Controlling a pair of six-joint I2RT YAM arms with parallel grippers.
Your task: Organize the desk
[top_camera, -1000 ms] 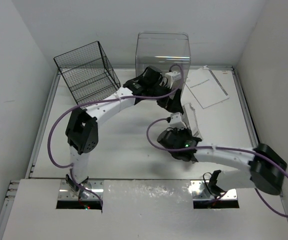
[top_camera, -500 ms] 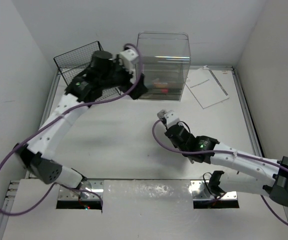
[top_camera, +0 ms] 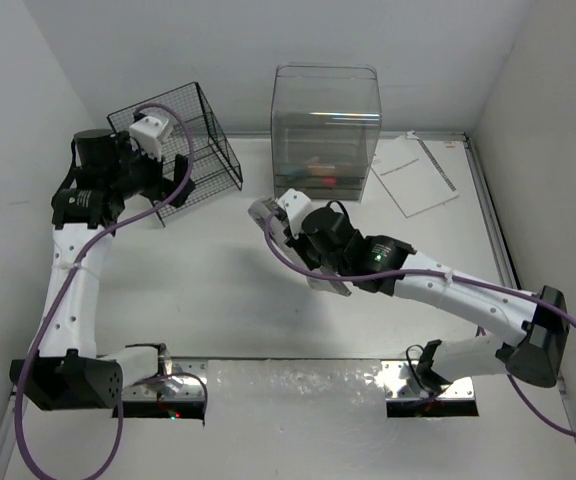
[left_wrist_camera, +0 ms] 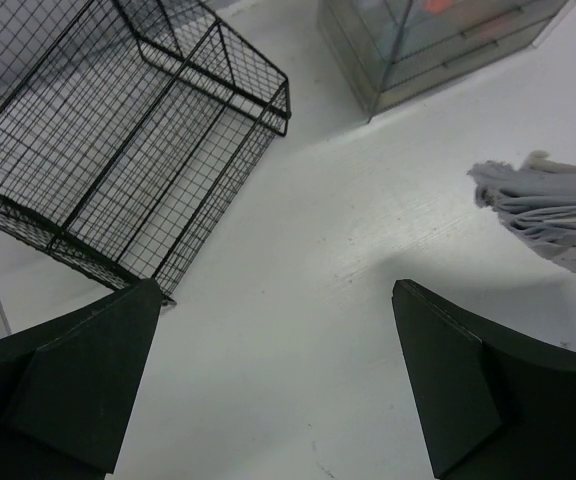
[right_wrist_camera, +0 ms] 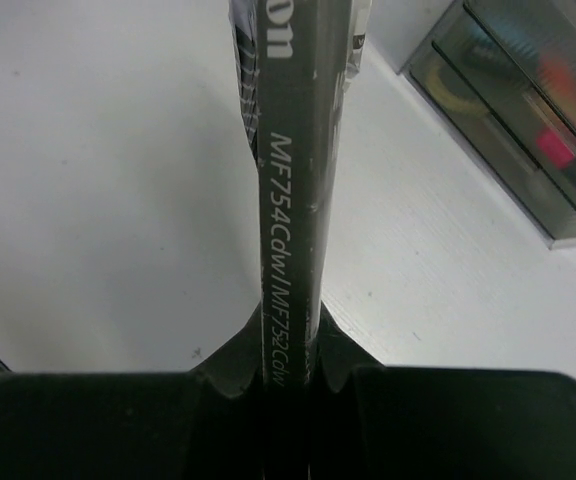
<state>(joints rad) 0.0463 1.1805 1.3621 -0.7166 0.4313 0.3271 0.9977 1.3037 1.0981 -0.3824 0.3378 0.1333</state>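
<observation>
Two arms stood bolted at the near edge of the desk point(top_camera: 218, 300), the white top that filled most of the overhead view, and both had shifted within the past second. Nearest, around the middle of the desk, the right gripper point(right_wrist_camera: 290, 365) was clamped tight on a thin booklet point(right_wrist_camera: 293, 180) (model numbers ran along its edge), holding it edge-up off the surface. A second earlier that gripper had sat more to the right with the booklet. It had since reached leftward, toward the centre.

Beyond and to the left, the left gripper point(left_wrist_camera: 278, 385) hung with its fingers point(left_wrist_camera: 83, 385) spread wide and nothing between them, over bare desk just in front of the wire basket point(top_camera: 213, 135). That arm had travelled the most. A second before, it was stretched across to the clear drawer box point(top_camera: 326, 125). Half a second before, it was between box and basket, and now it had swung out by the far left corner. From its wrist view the booklet's fanned pages showed at the right.

Along the far edge nothing had moved: the basket at the left corner, the box in the middle with coloured bits in its drawers, and loose paper sheets point(top_camera: 413, 175) toward the far right corner.
</observation>
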